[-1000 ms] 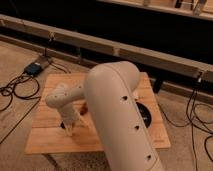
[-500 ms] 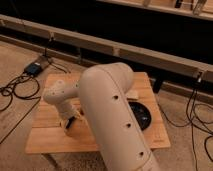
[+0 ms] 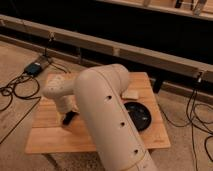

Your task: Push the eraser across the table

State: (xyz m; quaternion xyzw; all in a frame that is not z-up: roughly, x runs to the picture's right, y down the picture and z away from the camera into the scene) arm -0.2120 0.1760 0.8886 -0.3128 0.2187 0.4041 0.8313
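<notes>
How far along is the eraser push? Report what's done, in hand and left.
Done: the pincer sits low over the left part of the table. In hand: a small dark shape at its tip may be the eraser, but I cannot separate it from the pincer itself. Left: the push across; that shape lies well left of the dark bowl and the beige block.

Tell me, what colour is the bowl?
Black bowl, seen in the camera view; the gripper hangs low over the table.
</notes>
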